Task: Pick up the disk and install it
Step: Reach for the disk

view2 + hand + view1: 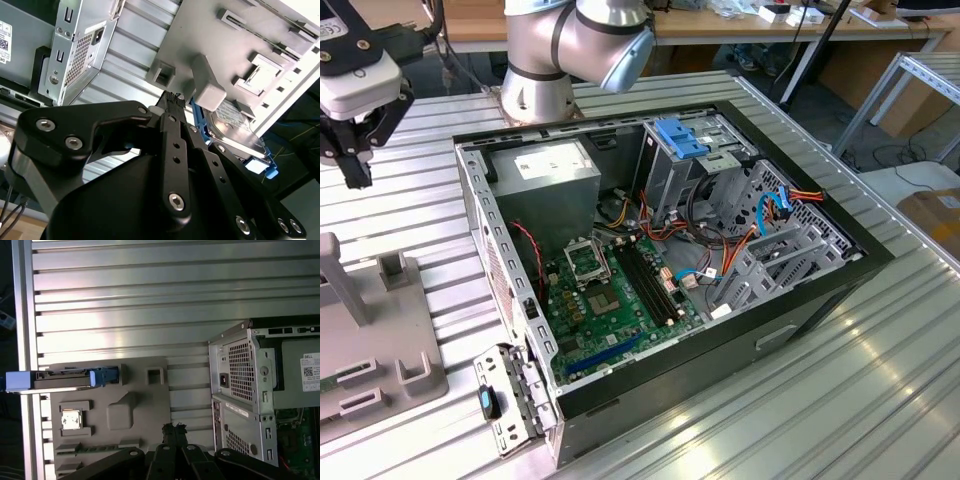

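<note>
- first wrist view: shows disk (62, 380) standing on edge in a slot of the grey fixture tray (145, 407), well apart from the computer case (240, 370).
- hovers by that tray with gripper (174, 428) pressed together, pinching nothing.
- risks striking the blue frame (102, 376) and tipping the disk if lowered without spreading first.

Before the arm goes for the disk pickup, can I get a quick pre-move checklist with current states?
1. Disk seated in fixture: ok. The disk stands on edge at one end of the grey fixture.
2. Gripper empty: ok. The gripper holds nothing and is apart from the disk.
3. Jaws open for a grasp: not ok, they are shut.
4. Computer case open: ok.
5. Drive cage slot free: cannot tell.
</note>
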`<state>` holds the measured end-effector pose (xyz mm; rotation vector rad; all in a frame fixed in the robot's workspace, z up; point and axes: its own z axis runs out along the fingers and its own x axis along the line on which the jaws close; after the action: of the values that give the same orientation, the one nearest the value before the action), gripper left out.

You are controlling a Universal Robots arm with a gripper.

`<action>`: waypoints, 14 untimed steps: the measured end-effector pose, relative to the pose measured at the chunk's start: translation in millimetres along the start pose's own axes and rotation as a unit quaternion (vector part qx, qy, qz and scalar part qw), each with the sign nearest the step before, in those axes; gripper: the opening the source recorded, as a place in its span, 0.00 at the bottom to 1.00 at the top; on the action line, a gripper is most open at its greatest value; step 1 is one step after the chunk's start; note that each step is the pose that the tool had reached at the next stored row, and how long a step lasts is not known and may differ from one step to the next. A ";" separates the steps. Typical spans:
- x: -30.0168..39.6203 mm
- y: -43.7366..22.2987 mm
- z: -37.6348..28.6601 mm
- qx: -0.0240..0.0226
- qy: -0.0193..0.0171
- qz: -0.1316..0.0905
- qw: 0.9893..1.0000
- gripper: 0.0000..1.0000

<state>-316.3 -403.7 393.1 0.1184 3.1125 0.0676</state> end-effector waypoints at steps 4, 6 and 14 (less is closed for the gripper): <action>5.2 -0.4 -0.2 0.000 0.000 0.000 1.000 0.11; 9.6 -0.7 -0.3 0.000 0.000 0.000 1.000 0.11; 18.4 -1.4 -0.5 0.000 0.000 0.000 1.000 0.11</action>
<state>-334.8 -403.7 393.1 0.1185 3.1125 0.0676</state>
